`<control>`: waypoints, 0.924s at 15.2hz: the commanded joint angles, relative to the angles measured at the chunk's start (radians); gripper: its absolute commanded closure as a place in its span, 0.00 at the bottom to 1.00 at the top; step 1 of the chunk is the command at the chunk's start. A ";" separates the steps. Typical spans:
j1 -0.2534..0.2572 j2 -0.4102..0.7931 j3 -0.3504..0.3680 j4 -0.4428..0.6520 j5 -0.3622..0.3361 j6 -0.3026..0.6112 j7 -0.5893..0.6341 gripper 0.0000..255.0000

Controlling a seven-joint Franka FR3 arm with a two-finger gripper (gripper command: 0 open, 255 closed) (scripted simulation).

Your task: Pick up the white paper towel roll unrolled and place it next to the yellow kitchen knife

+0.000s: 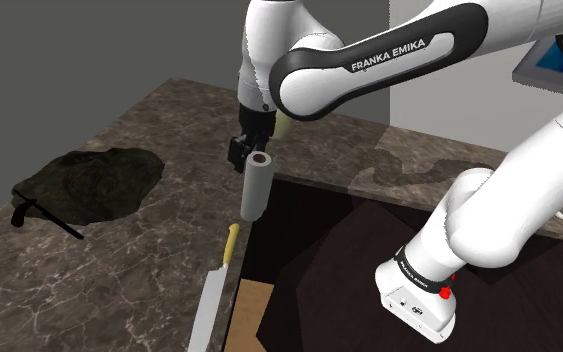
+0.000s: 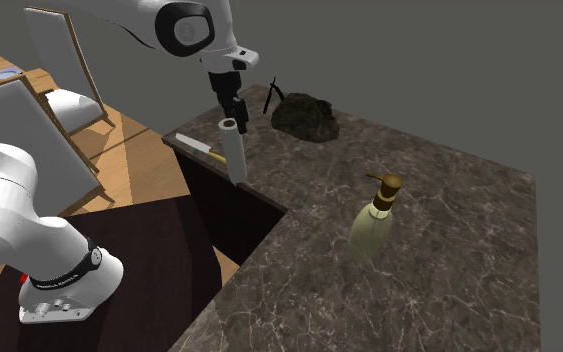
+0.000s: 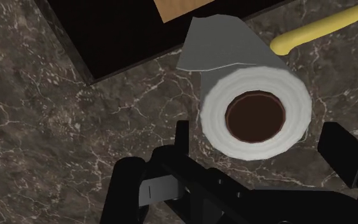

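A dark, white-veined marble table (image 1: pixel 139 265) fills the left and middle of the shoulder view, with plain grey walls behind it. Its edge drops to the dark stand (image 1: pixel 319 270) at lower right, and a patch of wood floor (image 1: pixel 249 315) shows at the bottom edge. The grey-white roll (image 1: pixel 257 185) stands nearly upright at the frame's middle, right at the table's edge. Its foot is just beside the yellow handle of the knife (image 1: pixel 231 243), whose grey blade runs toward the bottom edge. The pincer (image 1: pixel 247 152) hangs at the roll's top end. A black lumpy heap (image 1: pixel 89 183) lies at the left, well apart from both. The second exterior view gives the pale green bottle (image 2: pixel 374 220) whole, brown pump on top, alone on the table at middle right; chairs (image 2: pixel 64 100) stand on wood floor at upper left. The wrist view looks straight down the roll's brown core. There the fingers (image 3: pixel 182 137) stand wide apart on either side of the roll's end, with a sliver of table between each finger and the roll, so the pincer has hold of nothing.
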 commanded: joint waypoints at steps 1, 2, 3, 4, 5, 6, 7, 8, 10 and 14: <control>0.000 0.000 0.000 0.000 0.000 0.000 0.000 0.00; 0.000 0.000 0.000 0.000 0.000 0.000 0.000 0.00; 0.001 -0.016 -0.001 0.018 0.006 -0.034 -0.004 0.00; 0.002 -0.031 -0.002 0.038 0.011 -0.068 -0.008 0.00; 0.004 -0.045 -0.003 0.059 0.015 -0.102 -0.011 0.00; 0.004 -0.054 -0.004 0.077 0.018 -0.129 -0.014 0.00; 0.004 -0.054 -0.004 0.077 0.018 -0.129 -0.014 0.00; 0.004 -0.055 -0.004 0.077 0.018 -0.129 -0.014 0.00; 0.004 -0.054 -0.004 0.077 0.018 -0.129 -0.014 0.00; 0.004 -0.054 -0.004 0.077 0.018 -0.129 -0.014 0.00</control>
